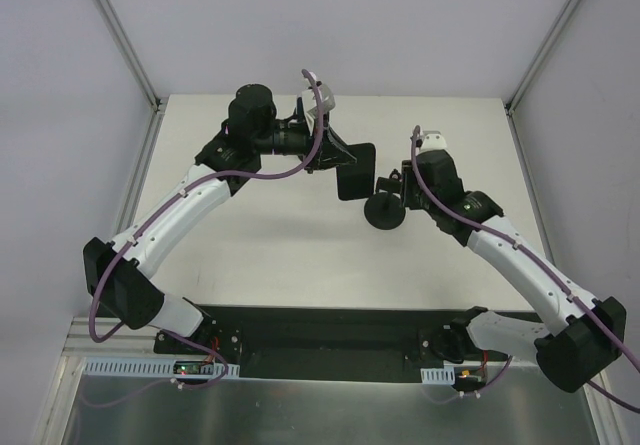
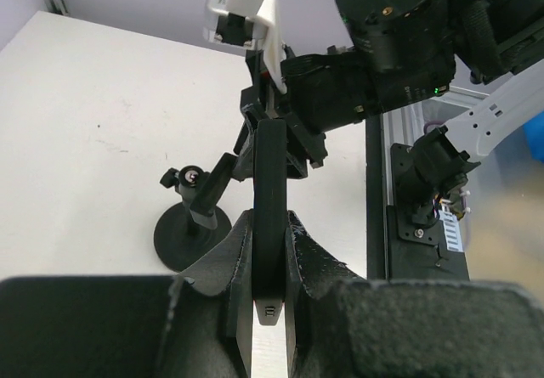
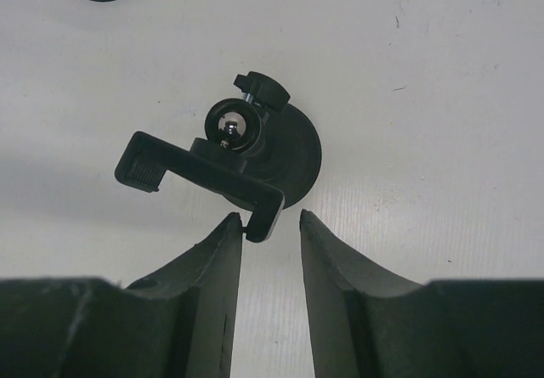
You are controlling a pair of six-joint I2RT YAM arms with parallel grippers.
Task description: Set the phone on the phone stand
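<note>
Holding the phone (image 2: 270,200) edge-on in the tightly clenched left gripper (image 2: 270,225), just short of the phone stand (image 2: 191,229) ahead of those jaws, with the right gripper (image 3: 267,218) parted loosely around the stand's clamp end (image 3: 263,217); apparently lifted, not yet seated.

Phone stand (image 3: 293,157) clamp sits in right gripper (image 3: 270,218) gap; phone (image 1: 355,170) close beside.

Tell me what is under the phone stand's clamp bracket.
Beneath the clamp bracket shows the round black base, standing on the white table. Bracket and ball joint hide the base's middle and left part.
</note>
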